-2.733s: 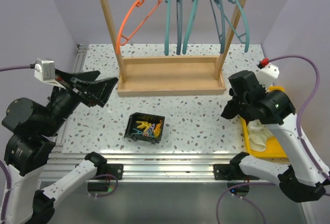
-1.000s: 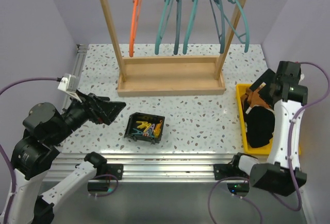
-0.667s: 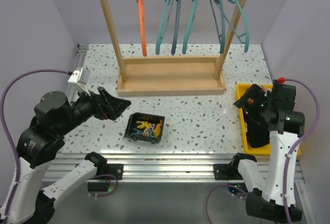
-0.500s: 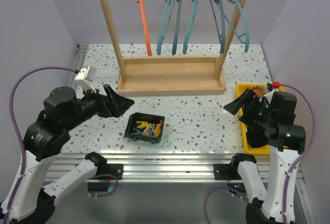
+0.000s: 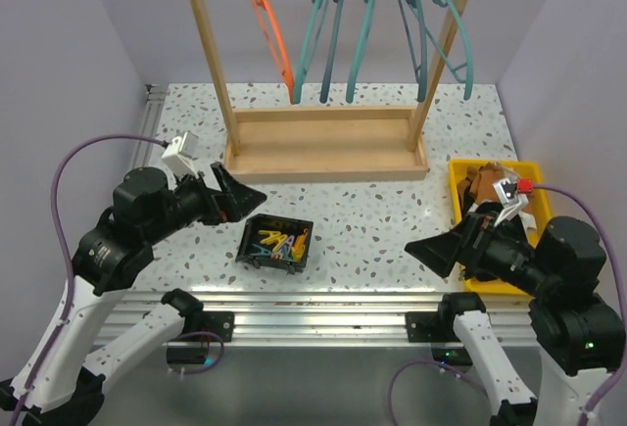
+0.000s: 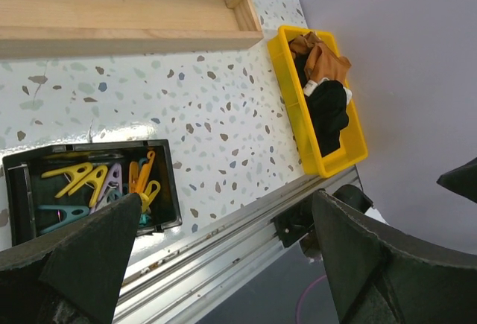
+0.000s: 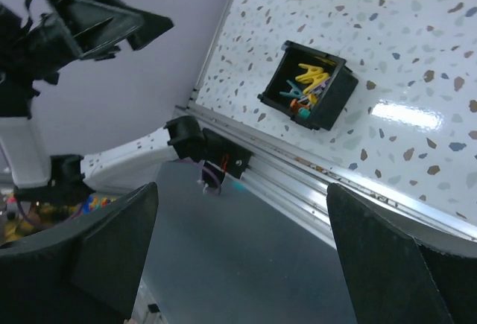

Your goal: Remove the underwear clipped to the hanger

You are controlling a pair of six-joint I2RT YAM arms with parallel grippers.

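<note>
Nearest to me, both arms hang over the aluminium rail (image 5: 323,304) at the near edge of the speckled desk (image 5: 372,206). My left gripper (image 5: 240,194) is released: in its wrist view the two fingers (image 6: 82,257) stand wide apart with only desk and rail showing between them. My right gripper (image 5: 436,247) is released too. Its fingers (image 7: 97,257) are spread just as wide, and it points across the desk toward the left arm.

Between the two grippers, just ahead of the left one and lower, a black clip bin (image 5: 245,243) lies flat on the desk. It holds yellow, teal and lilac clothespins (image 6: 82,179). Neither gripper touches it.

To the right of the right gripper, partly hidden under that arm in the top view, a yellow tray (image 6: 299,115) rests along the desk's right edge. The left wrist view shows it best. The black underwear piece (image 6: 328,112) is heaped in the middle of the tray, and the brown clothes (image 6: 320,52) are bunched at the far end, touching it. A white sliver (image 6: 322,83) shows where the two meet; I cannot tell whether that is the cream-white brief. All of this is apart from both grippers.

Farthest off, beyond both grippers, the wooden rack (image 5: 323,142) stands on the desk. An orange hanger (image 5: 271,29) and several teal hangers (image 5: 367,34) hang from its top bar.
</note>
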